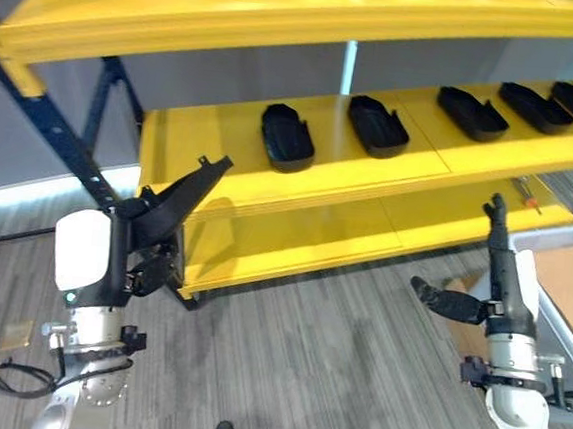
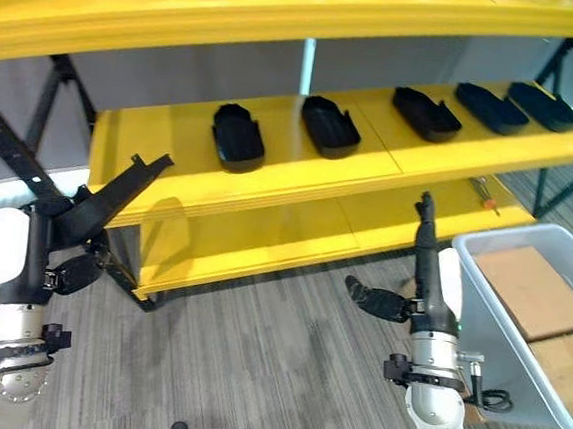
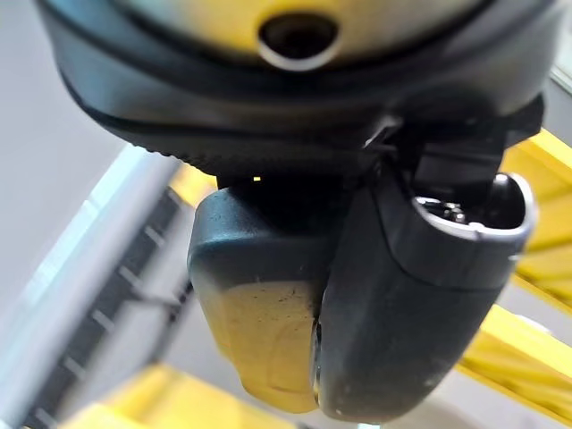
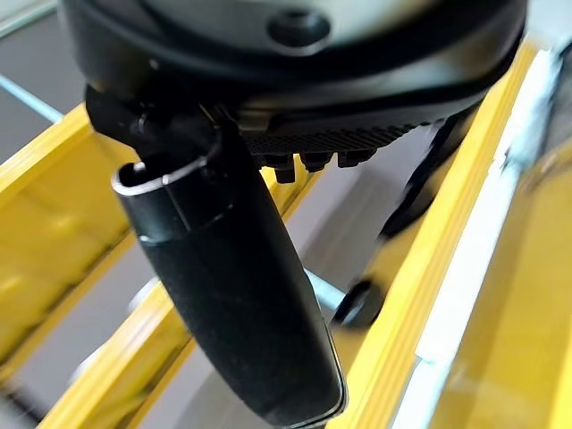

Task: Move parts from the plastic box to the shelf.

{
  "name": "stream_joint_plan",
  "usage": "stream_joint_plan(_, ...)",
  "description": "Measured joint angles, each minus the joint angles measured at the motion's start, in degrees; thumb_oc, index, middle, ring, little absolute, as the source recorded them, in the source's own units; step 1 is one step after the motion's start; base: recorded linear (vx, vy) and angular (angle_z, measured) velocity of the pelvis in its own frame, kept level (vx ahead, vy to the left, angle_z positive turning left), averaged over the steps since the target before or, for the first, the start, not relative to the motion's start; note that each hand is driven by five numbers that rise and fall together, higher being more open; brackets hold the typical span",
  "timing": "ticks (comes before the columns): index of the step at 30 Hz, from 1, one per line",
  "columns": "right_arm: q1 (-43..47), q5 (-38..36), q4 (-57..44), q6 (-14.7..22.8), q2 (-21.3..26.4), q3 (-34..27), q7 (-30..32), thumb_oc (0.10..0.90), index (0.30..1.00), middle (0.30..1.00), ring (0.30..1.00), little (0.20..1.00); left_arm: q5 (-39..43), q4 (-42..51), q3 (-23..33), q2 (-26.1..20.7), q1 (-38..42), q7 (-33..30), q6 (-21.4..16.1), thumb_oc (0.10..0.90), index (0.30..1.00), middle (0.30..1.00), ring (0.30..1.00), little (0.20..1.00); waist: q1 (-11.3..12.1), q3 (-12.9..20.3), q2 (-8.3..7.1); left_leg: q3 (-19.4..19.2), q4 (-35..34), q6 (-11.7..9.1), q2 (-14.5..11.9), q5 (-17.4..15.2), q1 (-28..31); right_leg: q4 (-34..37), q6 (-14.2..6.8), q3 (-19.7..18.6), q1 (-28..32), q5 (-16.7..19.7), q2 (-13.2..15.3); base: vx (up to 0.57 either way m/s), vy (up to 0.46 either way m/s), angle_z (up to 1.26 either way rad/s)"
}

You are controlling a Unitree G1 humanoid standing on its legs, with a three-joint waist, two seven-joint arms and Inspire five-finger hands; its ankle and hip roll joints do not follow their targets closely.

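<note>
The left hand (image 1: 149,238), at about eight o'clock in the head views, has its fingers curled round a black part (image 1: 183,197), which angles up toward the near left corner of the shelf (image 1: 371,167); it seems held tilted like this so its far end can be slid onto the yellow middle board. That spot, at nine o'clock from the parts already lying there, is bare, so it looks like the next place in the row. Five black parts (image 1: 287,136) lie in a line along the middle board, running from centre toward two o'clock, the right-hand three close together. The right hand (image 2: 424,277), at four o'clock, holds nothing: its fingers stand straight up and its thumb juts sideways. Just beside it at three o'clock sits the plastic box (image 2: 498,323), in which brown cardboard (image 2: 531,291) shows.
</note>
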State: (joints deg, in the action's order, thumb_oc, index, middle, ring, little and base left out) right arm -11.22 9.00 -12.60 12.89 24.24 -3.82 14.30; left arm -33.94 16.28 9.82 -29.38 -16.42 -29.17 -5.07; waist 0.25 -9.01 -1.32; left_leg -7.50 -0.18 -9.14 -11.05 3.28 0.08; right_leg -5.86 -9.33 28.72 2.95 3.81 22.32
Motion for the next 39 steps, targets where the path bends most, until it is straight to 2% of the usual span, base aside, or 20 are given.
stream_joint_plan(5, 0.55, 0.57, 0.05, -0.42, -1.92, -0.05, 0.08, 0.9, 1.0, 1.0, 1.0, 1.0, -0.16, 0.12, 1.26, -0.71, -1.27, -0.42, -0.11, 0.4, 0.3, 0.3, 0.3, 0.3, 1.15, 1.51, -3.11, 0.14, 0.78, 0.7, 1.12, 0.22, -1.32, 0.51, -3.07, -0.87, -0.62, 1.18, 0.97, 0.07, 0.241, 0.01)
stream_joint_plan(8, 0.6, 1.74, 0.05, -0.77, -2.17, 1.22, -0.1, 0.9, 1.0, 1.0, 1.0, 1.0, -0.19, -0.26, 1.29, -0.76, -1.92, -0.39, 0.03, 0.4, 0.3, 0.3, 0.3, 0.3, 1.22, 2.12, -4.72, -1.34, 1.68, 1.22, 2.65, -0.42, -1.19, 0.54, -3.03, -2.38, -1.6, 2.02, 2.66, 0.04, 0.213, -0.2)
stream_joint_plan(10, 0.61, 2.19, 0.04, -0.77, -2.85, 1.21, -0.5, 0.9, 1.0, 1.0, 1.0, 1.0, -0.24, -0.65, 1.26, -0.84, -2.11, -0.38, -0.04, 0.4, 0.3, 0.3, 0.3, 0.3, 1.24, 2.03, -5.44, -1.71, 7.54, 2.76, 4.19, -3.9, -3.82, -1.53, -2.72, -3.03, -2.48, 2.87, 4.85, 0.06, 0.324, -0.01)
stream_joint_plan(12, -0.12, 2.21, 0.02, -1.12, -2.58, 0.56, -0.53, 0.9, 1.0, 1.0, 1.0, 1.0, -0.37, -2.1, 0.15, -0.55, -1.28, -0.12, -0.37, 0.4, 0.3, 0.3, 0.3, 0.3, -0.01, 1.86, -4.71, -1.65, 19.88, 10.33, 6.85, -9.86, -9.13, -8.19, -2.61, -4.29, -4.57, 3.06, 9.18, 0.05, 0.277, 0.39)
stream_joint_plan(13, -1.43, 2.28, 0.27, -1.49, -2.11, 0.47, -0.55, 0.9, 1.0, 1.0, 1.0, 1.0, -0.39, -2.97, -0.79, -0.25, -1.29, -0.12, -0.32, 0.4, 0.3, 0.3, 0.3, 0.3, -0.6, 1.56, -2.95, -0.87, 23.0, 7.35, 8.12, -13.47, -9.76, -13.74, -0.59, -6.53, -6.17, 6.27, 11.63, 0.06, 0.261, 0.4)
stream_joint_plan(14, -1.62, 2.3, 0.35, -1.91, -2.01, 0.84, -0.65, 0.9, 1.0, 1.0, 1.0, 1.0, -0.31, -3.05, -0.75, -0.09, -1.26, -0.16, -0.26, 0.4, 0.3, 0.3, 0.3, 0.3, -0.59, 1.41, -1.72, -0.52, 22.88, 8.52, 8.74, -13.63, -9.72, -14.72, 0.63, -8.38, -7.56, 10.93, 12.03, 0.11, 0.292, 0.32)
stream_joint_plan(15, -1.66, 2.29, 0.36, -1.94, -2.19, 1.53, -0.82, 0.9, 1.0, 1.0, 1.0, 1.0, -0.33, -2.9, -0.2, -0.58, -0.93, -0.2, -0.15, 0.4, 0.3, 0.3, 0.3, 0.3, -0.94, 0.49, 0.02, 0.58, 21.52, 10.33, 8.86, -12.77, -9.06, -19.63, 1.92, -10.97, -11.61, 13.01, 11.81, 0.15, 0.113, 0.1)
stream_joint_plan(16, -1.93, 2.3, 0.4, -1.99, -2.27, 2.55, -1.24, 0.9, 1.0, 1.0, 1.0, 1.0, -0.32, -2.92, 0.5, -0.65, -0.83, -0.23, 0.02, 0.4, 0.3, 0.3, 0.3, 0.3, -0.93, 0.07, 0.07, 0.73, 19.33, 11.56, 9.25, -11.81, -8.53, -24.0, 0.57, -12.01, -14.67, 8.73, 10.24, 0.17, 0.086, 0.07)
stream_joint_plan(17, -1.96, 2.51, 0.48, -1.98, -2.26, 3.74, -2.13, 0.9, 1.0, 1.0, 1.0, 1.0, -0.19, -3.02, 1.31, -0.55, -0.83, -0.27, 0.65, 0.4, 0.3, 0.3, 0.3, 0.3, -0.8, -0.27, 0.43, 1.53, 16.73, 12.74, 9.25, -10.41, -8.03, -26.45, 1.2, -13.85, -17.16, 2.88, 5.89, 0.21, 0.027, 0.0)
stream_joint_plan(18, -1.93, 2.79, 0.49, -1.85, -2.15, 4.83, -2.96, 0.9, 1.0, 1.0, 1.0, 1.0, -0.15, -3.07, 2.08, -0.63, -0.9, -0.27, 1.57, 0.4, 0.3, 0.3, 0.3, 0.3, -1.14, -0.8, 0.97, 2.9, 13.97, 13.92, 8.88, -8.41, -7.59, -24.73, 0.96, -16.87, -18.73, -2.39, -1.46, 0.37, -0.053, 0.24)
stream_joint_plan(19, -2.23, 2.76, 0.39, -1.41, -2.1, 5.1, -3.69, 0.9, 1.0, 1.0, 1.0, 1.0, -0.17, -3.38, 3.11, -1.04, -0.7, -0.25, 2.15, 0.4, 0.3, 0.3, 0.3, 0.3, -2.25, -1.74, -0.06, 3.7, 9.93, 13.85, 9.3, -7.26, -6.63, -16.85, 1.81, -17.59, -20.29, -5.61, -10.03, 0.33, -0.072, 0.41)
stream_joint_plan(21, -2.24, 2.72, -0.03, -1.42, -1.12, 4.89, -3.69, 0.9, 1.0, 1.0, 1.0, 1.0, -0.2, -4.79, 2.52, -0.15, 0.18, -0.16, 2.3, 0.4, 0.3, 0.3, 0.3, 0.3, -3.46, -2.08, -0.68, 4.65, 8.05, 11.41, 10.46, -6.02, -6.85, -6.7, 1.27, -15.33, -21.14, -5.05, -14.0, 0.25, -0.077, 0.62)
stream_joint_plan(22, -2.24, 2.72, -0.23, -1.35, -1.09, 4.52, -3.79, 0.9, 1.0, 1.0, 1.0, 1.0, -0.22, -5.07, 1.69, -0.16, 0.43, 0.29, 2.67, 0.4, 0.3, 0.3, 0.3, 0.3, -4.11, -2.17, -1.26, 4.4, 7.0, 11.39, 11.42, -5.86, -7.0, -3.3, 1.37, -13.99, -21.14, -4.51, -14.21, 0.14, -0.064, 0.73)
stream_joint_plan(24, -2.56, 2.68, -0.13, -1.32, -1.05, 3.87, -3.86, 0.9, 1.0, 1.0, 1.0, 1.0, -0.38, -4.98, -0.1, -0.08, -0.7, 1.23, 2.56, 0.4, 0.3, 0.3, 0.3, 0.3, -4.91, -2.21, -1.48, 4.68, 5.51, 11.19, 12.63, -5.69, -5.41, -3.52, 2.74, -15.5, -20.54, -3.34, -14.39, 0.21, -0.151, 0.91)
stream_joint_plan(26, -3.4, 2.04, -0.22, -0.85, -0.78, 2.35, -4.09, 0.9, 1.0, 1.0, 1.0, 1.0, -0.74, -3.44, -1.82, 0.11, -3.35, 1.83, 2.57, 0.4, 0.3, 0.3, 0.3, 0.3, -4.43, -1.91, -1.62, 5.13, 4.29, 11.12, 13.46, -5.62, -2.68, -4.1, 3.03, -17.16, -15.15, -3.32, -15.12, 0.24, -0.181, 0.94)
stream_joint_plan(27, -3.23, 2.02, -0.01, -0.39, -0.63, 2.08, -4.09, 0.9, 1.0, 1.0, 1.0, 1.0, -0.74, -2.8, -1.4, 0.55, -3.98, 1.83, 2.51, 0.4, 0.3, 0.3, 0.3, 0.3, -3.97, -1.73, -1.91, 5.37, 3.96, 11.04, 13.42, -5.57, -2.26, -3.64, 4.64, -16.86, -14.63, -2.25, -15.11, 0.1, -0.1, 0.41)
stream_joint_plan(32, -4.49, -0.24, 0.55, -0.33, 0.23, 0.62, -4.49, 0.9, 1.0, 1.0, 1.0, 1.0, -0.09, -1.21, -0.48, 1.32, -6.78, 1.99, 2.47, 0.4, 0.3, 0.3, 0.3, 0.3, -3.33, -0.75, -0.01, 7.92, 1.08, 8.64, 9.86, -4.54, 0.09, -2.16, 9.45, -13.73, -11.2, -2.32, -18.47, 0.1, -0.122, 0.28)
stream_joint_plan(35, -3.96, -1.33, 0.82, -0.33, 0.68, -0.1, -4.44, 0.9, 1.0, 1.0, 1.0, 1.0, 0.1, -1.31, -0.7, 1.32, -6.15, 2.51, 2.37, 0.4, 0.3, 0.3, 0.3, 0.3, -4.29, -0.91, -0.64, 7.94, 11.94, 6.66, 9.68, -5.44, -4.24, -2.15, 9.87, -13.75, -9.35, -2.4, -18.19, -0.01, -0.061, 0.25)
stream_joint_plan(38, -3.93, -1.35, 0.92, -0.06, 2.4, -1.08, -4.29, 0.9, 1.0, 1.0, 1.0, 1.0, 0.09, -1.33, -0.4, 0.81, -6.29, 2.45, 2.21, 0.4, 0.3, 0.3, 0.3, 0.3, -2.99, -1.25, -1.19, 8.38, 22.39, 3.57, 9.6, -5.78, -8.29, -2.29, 10.78, -12.96, -7.36, -4.38, -17.43, 0.07, 0.066, 0.1)
stream_joint_plan(39, -4.07, -1.36, 0.81, 0.16, 2.14, -2.06, -4.04, 0.9, 1.0, 1.0, 1.0, 1.0, 0.11, -1.53, -0.42, 0.3, -5.49, 2.45, 1.77, 0.4, 0.3, 0.3, 0.3, 0.3, -4.3, -1.31, -1.58, 8.94, 25.13, 2.81, 8.52, -6.91, -11.37, -1.4, 10.81, -14.08, -7.34, -5.3, -17.09, 0.22, 0.348, 0.58)
